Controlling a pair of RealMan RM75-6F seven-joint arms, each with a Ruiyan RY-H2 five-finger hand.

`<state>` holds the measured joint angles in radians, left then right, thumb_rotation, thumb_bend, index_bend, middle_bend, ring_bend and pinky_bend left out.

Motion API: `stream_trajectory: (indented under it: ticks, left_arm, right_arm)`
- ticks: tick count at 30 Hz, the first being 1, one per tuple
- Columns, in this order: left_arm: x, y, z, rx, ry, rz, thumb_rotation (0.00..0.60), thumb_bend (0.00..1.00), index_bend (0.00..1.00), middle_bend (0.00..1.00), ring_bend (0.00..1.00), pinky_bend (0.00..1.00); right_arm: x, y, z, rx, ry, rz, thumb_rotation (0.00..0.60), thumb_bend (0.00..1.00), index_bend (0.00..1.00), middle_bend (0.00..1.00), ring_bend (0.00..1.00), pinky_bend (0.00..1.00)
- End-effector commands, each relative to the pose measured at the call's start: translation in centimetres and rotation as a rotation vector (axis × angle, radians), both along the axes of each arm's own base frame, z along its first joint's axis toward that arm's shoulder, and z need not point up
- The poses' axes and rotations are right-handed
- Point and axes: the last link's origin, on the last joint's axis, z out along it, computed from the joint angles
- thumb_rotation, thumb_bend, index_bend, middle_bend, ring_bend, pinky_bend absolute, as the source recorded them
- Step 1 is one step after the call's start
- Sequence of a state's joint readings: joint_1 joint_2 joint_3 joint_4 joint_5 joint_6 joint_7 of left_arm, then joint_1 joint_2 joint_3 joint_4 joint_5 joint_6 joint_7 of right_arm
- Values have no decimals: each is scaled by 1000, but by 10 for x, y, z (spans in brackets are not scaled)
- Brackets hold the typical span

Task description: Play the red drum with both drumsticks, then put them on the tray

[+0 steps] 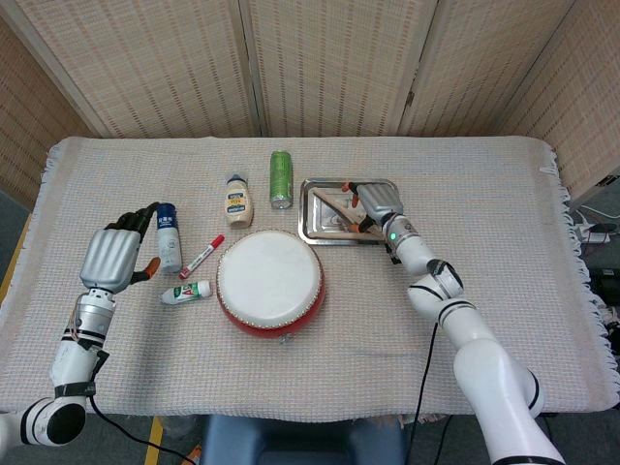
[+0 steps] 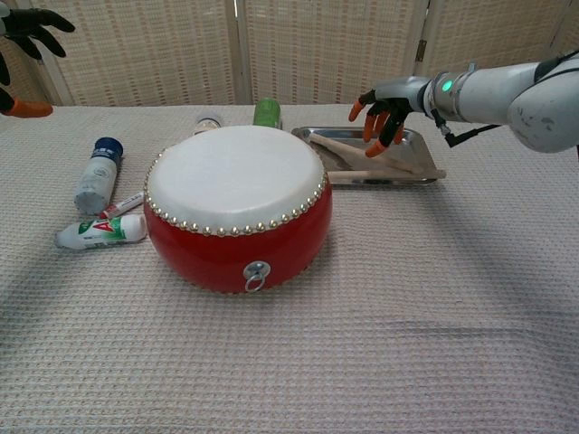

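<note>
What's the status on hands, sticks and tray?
Right hand open above tray. Left hand open, empty. Both drumsticks on tray. Nothing obstructing.

A table (image 1: 504,184) draped in a beige woven cloth is carrying a red drum (image 1: 270,283) at centre, with a tray (image 1: 320,235) at one o'clock, a green can (image 1: 281,178) and squat bottle (image 1: 238,201) at twelve, and a marker (image 1: 201,257), tube (image 1: 186,292) and blue-capped bottle (image 1: 169,237) at nine.
</note>
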<state>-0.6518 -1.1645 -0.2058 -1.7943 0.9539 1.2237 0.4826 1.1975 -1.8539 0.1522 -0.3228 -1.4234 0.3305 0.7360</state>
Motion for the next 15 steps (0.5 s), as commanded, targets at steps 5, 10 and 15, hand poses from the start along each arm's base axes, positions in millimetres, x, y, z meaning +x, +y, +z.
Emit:
stream_trajectory:
  ticks: [5, 10, 15]
  left_arm:
    - [-8, -2, 4, 8, -16, 13, 600, 338, 20, 148, 165, 373]
    - [-15, -5, 11, 37, -21, 11, 600, 339, 31, 154, 165, 371]
    - [-28, -12, 20, 75, -42, 19, 600, 343, 57, 167, 168, 366]
  right_arm:
    - [-9, -5, 31, -20, 5, -6, 600, 161, 199, 349, 253, 467]
    - [-15, 2, 57, -28, -22, 36, 600, 164, 198, 349, 253, 466]
    - [-31, 41, 106, -63, -65, 123, 600, 229, 183, 336, 214, 422]
